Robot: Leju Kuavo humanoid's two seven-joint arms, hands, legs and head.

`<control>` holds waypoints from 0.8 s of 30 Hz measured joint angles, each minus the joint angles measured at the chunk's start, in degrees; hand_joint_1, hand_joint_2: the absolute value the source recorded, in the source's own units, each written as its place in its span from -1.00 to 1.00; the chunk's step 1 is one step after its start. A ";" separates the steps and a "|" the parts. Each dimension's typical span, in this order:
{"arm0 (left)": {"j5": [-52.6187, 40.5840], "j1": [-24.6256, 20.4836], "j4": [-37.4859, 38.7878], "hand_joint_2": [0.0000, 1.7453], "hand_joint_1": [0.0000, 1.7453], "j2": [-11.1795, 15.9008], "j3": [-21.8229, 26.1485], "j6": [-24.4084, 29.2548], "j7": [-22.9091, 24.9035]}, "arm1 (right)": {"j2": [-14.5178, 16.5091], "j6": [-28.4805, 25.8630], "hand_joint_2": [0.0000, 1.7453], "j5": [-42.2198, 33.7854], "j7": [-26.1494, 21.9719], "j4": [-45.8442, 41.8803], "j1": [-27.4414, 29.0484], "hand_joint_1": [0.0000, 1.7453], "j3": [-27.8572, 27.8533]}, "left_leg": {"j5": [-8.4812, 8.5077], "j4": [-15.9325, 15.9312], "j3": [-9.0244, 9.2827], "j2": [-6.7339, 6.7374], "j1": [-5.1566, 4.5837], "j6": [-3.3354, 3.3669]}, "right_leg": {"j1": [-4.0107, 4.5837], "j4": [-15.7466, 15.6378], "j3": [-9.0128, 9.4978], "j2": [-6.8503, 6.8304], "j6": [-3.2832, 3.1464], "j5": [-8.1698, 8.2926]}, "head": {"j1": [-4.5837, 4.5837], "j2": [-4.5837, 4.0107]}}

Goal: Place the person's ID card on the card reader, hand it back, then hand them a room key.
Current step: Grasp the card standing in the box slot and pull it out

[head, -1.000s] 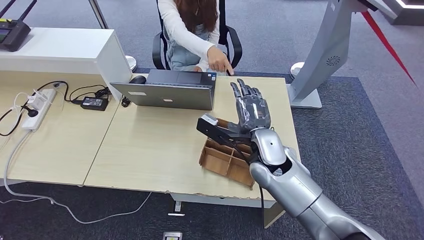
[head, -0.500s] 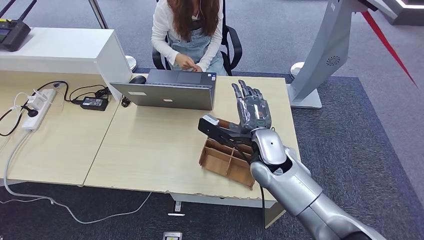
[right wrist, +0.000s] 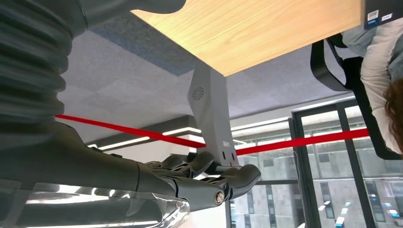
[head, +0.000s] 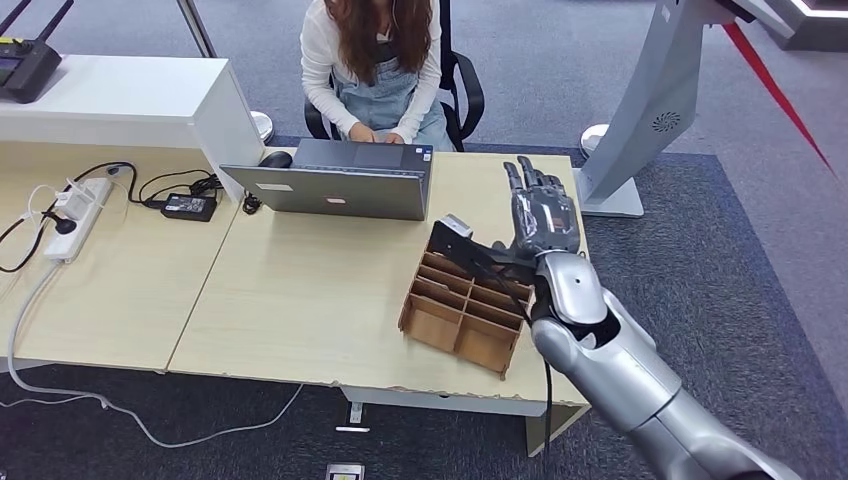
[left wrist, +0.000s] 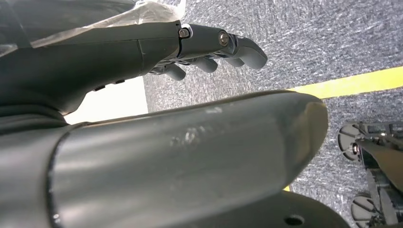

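From the head view, the right hand is hovering above the far right part of the wooden table, palm raised and its fingers standing straight and apart, holding nothing. Just below and beside it, a brown cardboard organizer with several compartments is sitting near the table's front right edge; whether any card is lying inside it cannot be told. A dark block with a pale end is sticking up at the organizer's far corner, close to the wrist; what it is cannot be told. A person is sitting in a black chair behind the table, both hands resting at an open laptop. A power strip and a black adapter are lying on the left table. In the left wrist view, the left hand is hanging over grey carpet with a yellow line, its fingers loosely curved and holding nothing. In the right wrist view, the right hand is showing dark fingers extended and empty, with the table's edge and the person's sleeve beyond them.
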 joint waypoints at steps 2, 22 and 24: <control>0.30 0.05 0.00 -1.00 -1.00 -0.05 0.01 0.48 0.08 | -1.67 0.98 1.00 0.09 0.10 -2.91 1.60 -1.00 -0.26 | -0.01 0.00 -0.01 0.01 0.00 0.00 | 0.00 0.00 0.00 0.00 0.00 0.00 | 0.00 0.00; 0.90 0.04 0.00 -1.00 -1.00 -0.42 0.08 1.25 0.14 | -8.46 2.84 1.00 0.95 0.60 -16.95 6.99 -1.00 -2.25 | -0.01 -0.01 -0.02 0.02 0.00 0.01 | -0.01 0.00 0.01 0.00 0.00 0.00 | 0.00 0.00; 0.98 0.03 0.00 -1.00 -1.00 -0.47 0.10 1.42 0.08 | -8.68 2.87 1.00 1.10 0.60 -17.69 7.14 -1.00 -2.51 | -0.01 -0.01 -0.02 0.02 0.00 0.01 | -0.01 0.00 0.01 0.00 0.00 0.00 | 0.00 0.00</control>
